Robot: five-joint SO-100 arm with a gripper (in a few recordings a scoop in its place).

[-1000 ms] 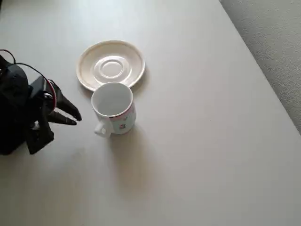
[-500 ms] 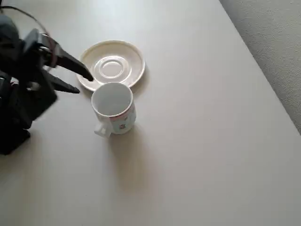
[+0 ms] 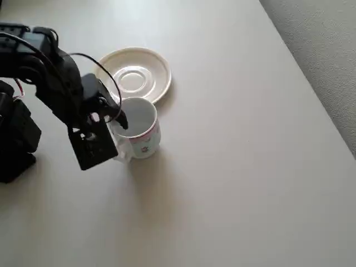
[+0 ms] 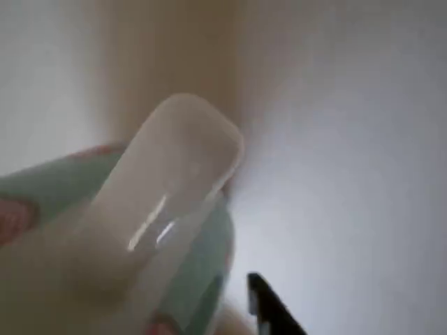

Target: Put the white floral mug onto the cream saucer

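The white floral mug (image 3: 140, 123) stands upright on the table, just in front of the cream saucer (image 3: 131, 76) and touching or nearly touching its near rim. My black gripper (image 3: 118, 134) hangs over the mug's left side by the handle, open; one fingertip (image 3: 123, 122) reaches over the rim and the other is hidden under the wrist. In the wrist view the mug's handle (image 4: 164, 199) is blurred and very close, with one dark fingertip (image 4: 269, 310) at the bottom. The saucer holds nothing.
The arm's black base (image 3: 14, 142) stands at the left edge. The pale table (image 3: 233, 183) is bare to the right and in front of the mug. Its right edge runs diagonally beside grey carpet (image 3: 328, 50).
The gripper swung from the left, first up beside the saucer, then down and right onto the mug's left side. Mug and saucer have not moved.
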